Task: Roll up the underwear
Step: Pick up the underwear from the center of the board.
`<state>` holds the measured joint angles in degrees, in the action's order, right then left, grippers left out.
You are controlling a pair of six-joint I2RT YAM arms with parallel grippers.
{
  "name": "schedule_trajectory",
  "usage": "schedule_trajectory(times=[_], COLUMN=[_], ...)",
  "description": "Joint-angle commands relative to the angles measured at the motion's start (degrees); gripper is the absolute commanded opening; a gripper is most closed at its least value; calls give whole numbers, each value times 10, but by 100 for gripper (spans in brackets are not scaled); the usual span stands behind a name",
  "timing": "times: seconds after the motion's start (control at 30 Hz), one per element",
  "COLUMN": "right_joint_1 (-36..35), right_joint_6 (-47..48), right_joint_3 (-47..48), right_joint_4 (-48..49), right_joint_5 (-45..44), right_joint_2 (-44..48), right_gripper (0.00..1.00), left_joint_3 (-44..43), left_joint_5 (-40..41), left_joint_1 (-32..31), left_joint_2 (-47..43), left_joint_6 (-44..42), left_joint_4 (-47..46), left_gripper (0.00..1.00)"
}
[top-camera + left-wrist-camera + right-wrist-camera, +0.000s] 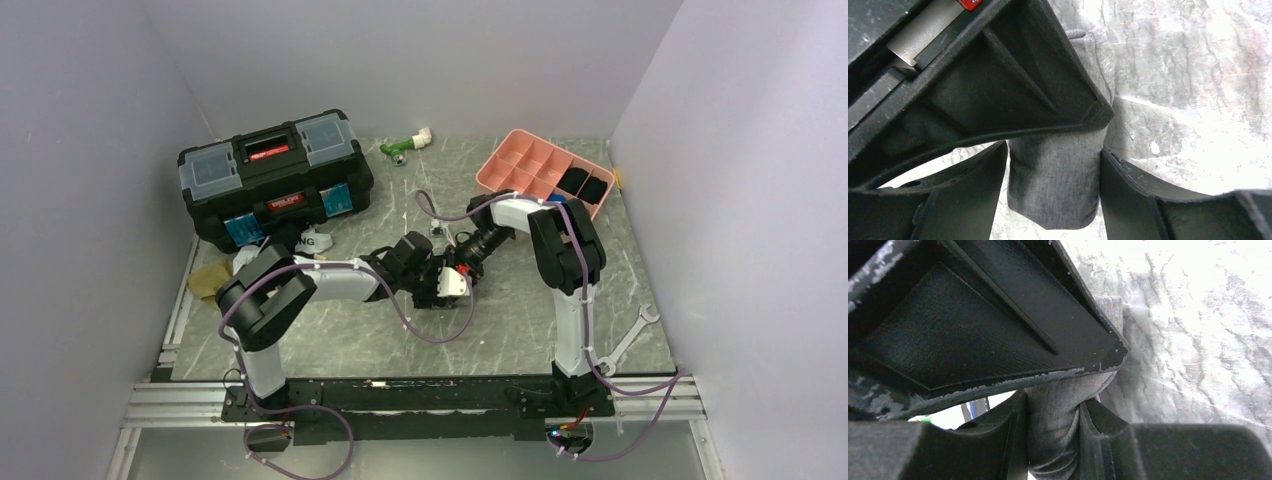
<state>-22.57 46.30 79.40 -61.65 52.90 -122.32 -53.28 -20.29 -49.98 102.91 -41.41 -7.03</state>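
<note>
A: First entry?
B: Grey brief (1055, 185). Heathered knit, gathered into a narrow folded band. It is mid-surface, between the left fingers (973, 200) and touching both. The right fingers (998, 440) pinch it tight.

A: The black stock?
B: Left black brief (572, 180) and right black brief (597, 190). Both are compact bundles, one per compartment, side by side at the right end of the pink tray (500, 165), at the far right corner of the surface (520, 330).

A: Remainder?
B: Olive-tan brief (205, 282), loose and crumpled at the left edge. White brief (247, 258), crumpled, just beside it.
</note>
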Motion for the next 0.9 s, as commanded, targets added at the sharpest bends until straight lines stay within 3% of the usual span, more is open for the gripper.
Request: schedule_trajectory(times=[0.0,0.2,0.3,0.57,0.77,0.87], right_joint_1=[-6,-4,-4,-1,7,9], right_joint_6=[36,35,35,32,23,17], right_joint_3=[-4,8,11,9,8,7], right_joint_4=[-21,-27,-28,-24,-16,-13], right_joint_5=[-22,-12,-10,-13,-15,-18], right_joint_2=[-41,-45,-47,-42,-31,-22], right_gripper=[0,0,0,0,3,13], left_joint_3=[-18,-27,-26,-28,-24,-18], left_joint_5=[2,2,4,21,42,57], left_joint_1=[-2,-5,-7,-14,-14,-14], left_joint_2=[31,45,48,56,51,43], left_joint_6=[-18,-24,-29,-46,-61,-68], left_joint_4=[21,36,40,62,69,69], left_gripper=[71,69,64,32,1,0])
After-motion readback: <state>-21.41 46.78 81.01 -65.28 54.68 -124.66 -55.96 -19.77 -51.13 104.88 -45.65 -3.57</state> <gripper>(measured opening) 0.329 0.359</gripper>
